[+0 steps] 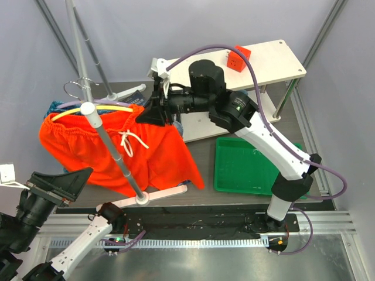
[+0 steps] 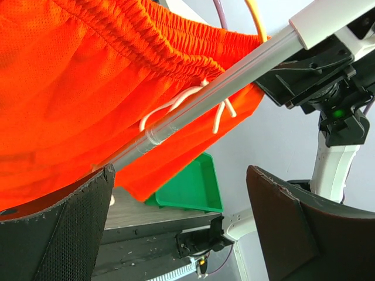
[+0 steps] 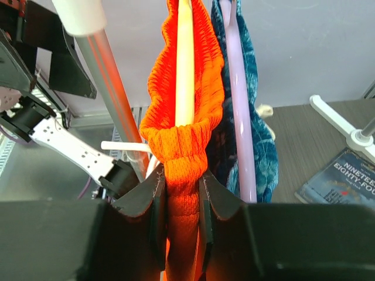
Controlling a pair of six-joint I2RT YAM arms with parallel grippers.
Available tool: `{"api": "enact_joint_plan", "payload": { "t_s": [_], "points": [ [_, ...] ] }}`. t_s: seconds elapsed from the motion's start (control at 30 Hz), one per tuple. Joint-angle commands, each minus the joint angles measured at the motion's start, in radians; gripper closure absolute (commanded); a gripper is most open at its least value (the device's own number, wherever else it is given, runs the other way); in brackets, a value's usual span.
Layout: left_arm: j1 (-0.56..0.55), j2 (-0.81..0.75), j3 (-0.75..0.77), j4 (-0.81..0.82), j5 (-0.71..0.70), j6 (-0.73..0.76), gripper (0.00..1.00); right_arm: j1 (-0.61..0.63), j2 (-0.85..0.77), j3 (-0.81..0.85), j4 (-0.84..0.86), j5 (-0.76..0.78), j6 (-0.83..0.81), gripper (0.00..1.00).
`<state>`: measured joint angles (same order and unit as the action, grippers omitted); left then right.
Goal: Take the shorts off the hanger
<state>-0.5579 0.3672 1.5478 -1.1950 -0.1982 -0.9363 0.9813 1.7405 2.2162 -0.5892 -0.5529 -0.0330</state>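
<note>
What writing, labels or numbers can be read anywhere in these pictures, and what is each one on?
"NINETEE" above "EIGHTY-FOU": on the cover of the dark blue book lying on the table; both words are cut off at the picture edge.
Smaller print lower on that cover: too blurred to read.
No text shows on the orange shorts, the green tray or the red block.

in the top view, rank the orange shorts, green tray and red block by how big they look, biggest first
1. orange shorts: the largest, though they hang raised on the rack, so being nearer the camera may add to it.
2. green tray: clearly smaller.
3. red block: by far the smallest.
</note>
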Motion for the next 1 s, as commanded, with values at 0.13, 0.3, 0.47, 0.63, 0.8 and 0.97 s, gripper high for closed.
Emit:
{"api": "enact_joint_plan", "payload": {
  "t_s": [0.13,0.3,0.47,0.63,0.8,0.97],
  "points": [
    [-0.002,0.035,0.015,0.031,-0.013,0.019,0.09,0.023,0.048,0.105,0.17,-0.013,0.085,0.99],
    [-0.004,0.036,0.021,0.043,-0.024,0.031,0.09,0.025,0.063,0.091,0.187,-0.018,0.088,0.99],
    [-0.002,0.044,0.038,0.034,-0.082,0.045,0.13,0.022,0.018,-0.025,0.195,-0.013,0.079,0.99],
    [-0.002,0.081,0.06,0.014,-0.226,0.039,0.29,0.022,-0.07,-0.237,0.287,0.001,0.103,0.99],
    [-0.002,0.183,0.104,-0.052,-0.32,0.083,0.41,0.023,-0.145,-0.358,0.347,-0.01,0.145,0.99],
    [-0.002,0.274,0.089,-0.061,-0.383,0.096,0.47,0.023,-0.186,-0.438,0.396,-0.025,0.179,0.99]
  ]
}}
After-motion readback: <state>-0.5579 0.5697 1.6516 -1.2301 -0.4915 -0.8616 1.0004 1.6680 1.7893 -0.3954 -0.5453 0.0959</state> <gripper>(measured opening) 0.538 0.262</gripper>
